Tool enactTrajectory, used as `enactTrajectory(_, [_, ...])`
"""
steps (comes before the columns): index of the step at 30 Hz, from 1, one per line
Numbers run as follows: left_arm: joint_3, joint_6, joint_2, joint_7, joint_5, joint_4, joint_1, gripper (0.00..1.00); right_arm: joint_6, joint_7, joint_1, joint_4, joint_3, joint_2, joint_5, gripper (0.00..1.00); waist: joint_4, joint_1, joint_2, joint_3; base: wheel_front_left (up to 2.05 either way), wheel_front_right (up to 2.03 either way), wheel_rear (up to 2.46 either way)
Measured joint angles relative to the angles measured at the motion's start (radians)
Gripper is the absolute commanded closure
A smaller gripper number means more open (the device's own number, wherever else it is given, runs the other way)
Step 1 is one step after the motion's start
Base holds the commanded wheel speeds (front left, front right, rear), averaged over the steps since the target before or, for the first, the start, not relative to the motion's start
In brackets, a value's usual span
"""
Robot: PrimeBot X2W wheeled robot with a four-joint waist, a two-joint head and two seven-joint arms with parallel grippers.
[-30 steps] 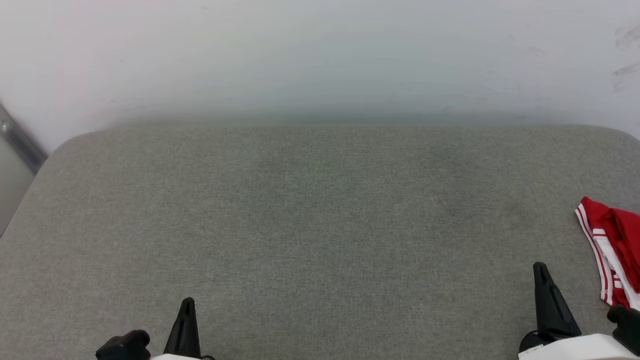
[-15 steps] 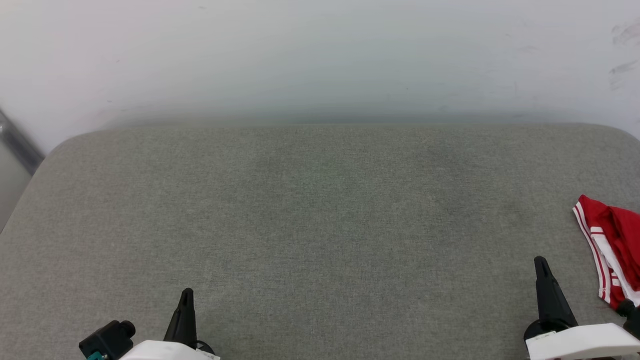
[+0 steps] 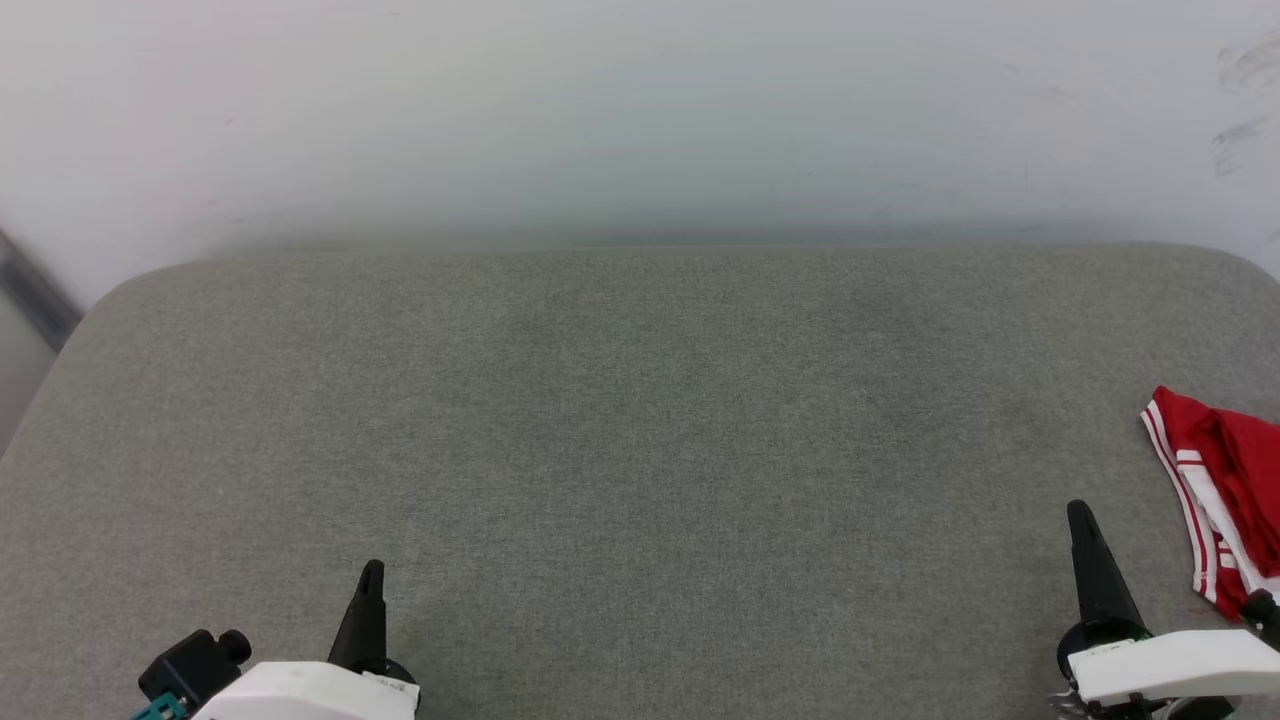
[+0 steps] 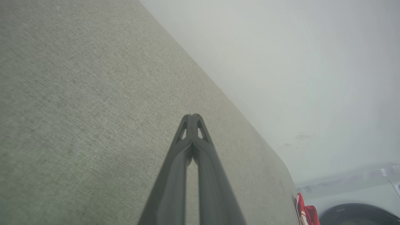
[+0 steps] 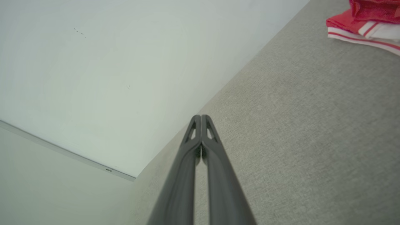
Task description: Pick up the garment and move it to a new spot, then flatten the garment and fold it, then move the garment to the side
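Garment (image 3: 1222,468) near R gripper (image 3: 1079,512), apart

Plain room, grey padded table (image 3: 640,400), white wall (image 3: 640,100)

Head camera looks down from the near edge over the grey fabric surface (image 3: 640,420) to the white wall (image 3: 640,100). Both wrist cameras sit low over it, facing the wall; all share the garment (image 3: 1225,480), right.
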Motion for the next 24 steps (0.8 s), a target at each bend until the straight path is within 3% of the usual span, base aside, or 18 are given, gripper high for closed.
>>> enactTrajectory(24, [0.035, -0.047, 0.002, 0.063, -0.273, 0.035, -0.059, 1.0, 0.0, 0.066, -0.043, 0.033, -0.01, -0.002, 0.266, 1.0, -0.011, 0.0, 0.0, 0.004, 0.0, 0.0, 0.0])
